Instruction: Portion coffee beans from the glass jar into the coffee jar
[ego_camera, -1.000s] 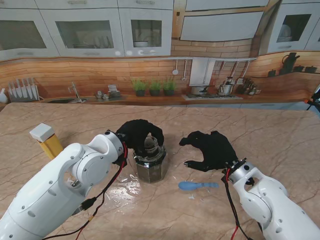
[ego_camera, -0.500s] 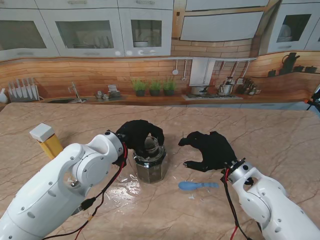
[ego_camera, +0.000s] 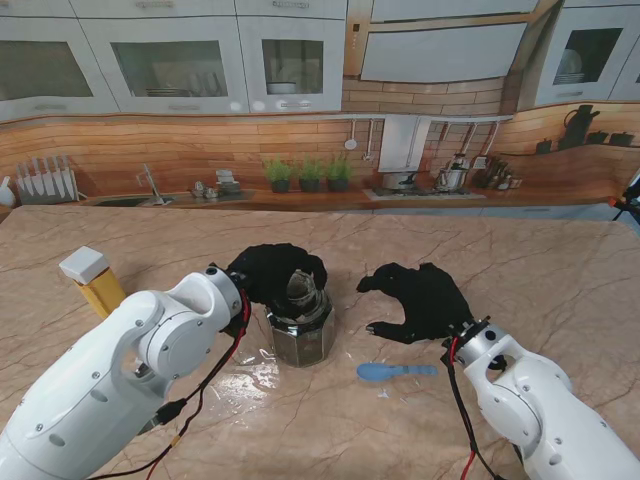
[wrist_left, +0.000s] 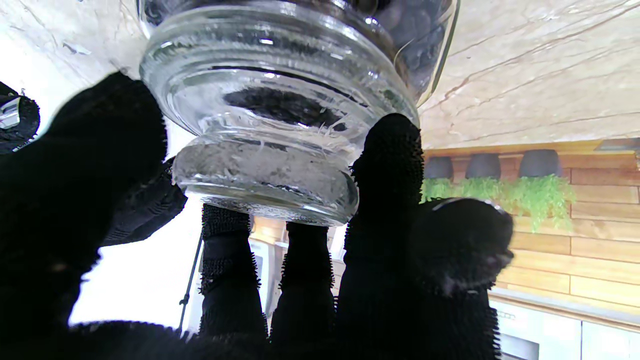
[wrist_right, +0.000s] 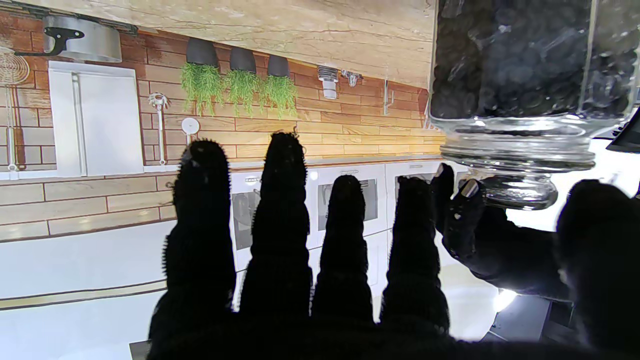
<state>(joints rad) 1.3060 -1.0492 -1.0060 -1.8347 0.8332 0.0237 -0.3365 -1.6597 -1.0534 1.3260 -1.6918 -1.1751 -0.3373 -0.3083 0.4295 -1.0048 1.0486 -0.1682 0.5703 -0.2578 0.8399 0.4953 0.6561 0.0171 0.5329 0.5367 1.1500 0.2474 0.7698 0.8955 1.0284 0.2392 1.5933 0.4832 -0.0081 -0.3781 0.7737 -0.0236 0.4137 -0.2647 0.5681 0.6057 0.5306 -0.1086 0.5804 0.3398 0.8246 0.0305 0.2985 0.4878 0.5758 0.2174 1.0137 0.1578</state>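
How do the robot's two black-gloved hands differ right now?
The left hand is curled over the top of the faceted glass jar of coffee beans, fingers closed around its glass stopper; the right hand holds nothing, its fingers spread apart. The left sits on the jar; the right stands apart from it, to its right. Both wear black gloves.

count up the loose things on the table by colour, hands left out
clear glass: 1, the glass jar of dark beans, with the left hand on its lid
blue: 1, the spoon
yellow with a white cap: 1, the container
total: 3
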